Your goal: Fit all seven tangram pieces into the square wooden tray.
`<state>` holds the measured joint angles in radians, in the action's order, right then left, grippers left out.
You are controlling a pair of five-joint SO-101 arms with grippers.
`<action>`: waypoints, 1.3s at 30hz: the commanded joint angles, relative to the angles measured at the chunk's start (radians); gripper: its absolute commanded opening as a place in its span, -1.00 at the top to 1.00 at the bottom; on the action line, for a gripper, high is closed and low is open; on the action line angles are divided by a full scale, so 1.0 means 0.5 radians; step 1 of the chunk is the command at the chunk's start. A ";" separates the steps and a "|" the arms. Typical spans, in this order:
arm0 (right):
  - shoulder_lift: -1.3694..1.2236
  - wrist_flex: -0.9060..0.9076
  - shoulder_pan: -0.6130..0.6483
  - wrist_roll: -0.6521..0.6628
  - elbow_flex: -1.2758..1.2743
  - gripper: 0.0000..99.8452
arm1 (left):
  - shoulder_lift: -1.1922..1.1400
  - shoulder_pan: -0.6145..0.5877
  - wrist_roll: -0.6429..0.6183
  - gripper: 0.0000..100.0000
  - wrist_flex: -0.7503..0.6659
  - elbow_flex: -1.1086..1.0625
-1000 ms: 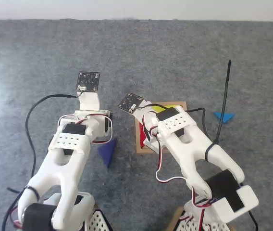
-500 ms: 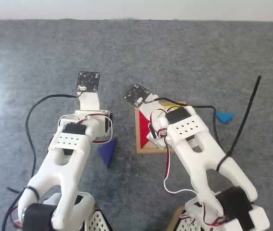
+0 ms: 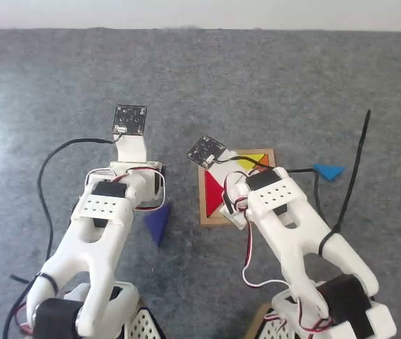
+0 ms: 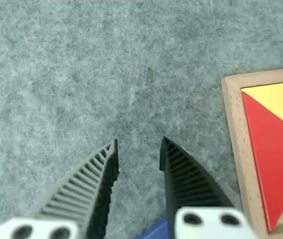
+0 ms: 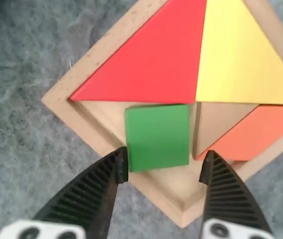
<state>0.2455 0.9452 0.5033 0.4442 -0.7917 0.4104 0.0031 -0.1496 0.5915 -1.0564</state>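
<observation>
Listing, high view: wooden tray [image 3: 212, 220] partly under right arm; navy piece [image 3: 157, 222], blue triangle [image 3: 328, 171] out on bench [image 3: 257, 85]; left wrist view: left hand [image 4: 139, 154] parted, empty; right wrist view: right hand [image 5: 164, 164] wide astride green square [image 5: 157, 137] in tray, gripping nothing; pieces likely light, stiff, slick; pinch opposite edges.

Left tool [image 4: 139, 141] and right tool [image 5: 165, 154] both gape apart.

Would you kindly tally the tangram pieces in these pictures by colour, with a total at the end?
Red wooden triangle, in the square wooden tray: 1
Yellow wooden triangle, in the tray: 1
Green wooden square, in the tray: 1
Orange wooden piece, in the tray: 1
Dark blue wooden piece, on the table: 1
Light blue wooden triangle, on the table: 1
Total: 6
</observation>
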 commanded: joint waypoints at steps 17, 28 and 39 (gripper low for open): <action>0.103 -0.078 -0.149 -0.018 0.018 0.52 | 0.061 0.009 0.046 0.74 -0.043 0.032; 0.195 0.155 0.137 -0.021 0.000 0.52 | 0.064 0.012 0.049 0.74 -0.046 0.038; -0.118 -0.060 -0.008 -0.021 0.012 0.52 | 0.064 0.012 0.049 0.74 -0.043 0.035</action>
<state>0.2102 0.9528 0.5140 0.4442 -0.7917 0.4104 0.0015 -0.1373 0.5915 -1.0564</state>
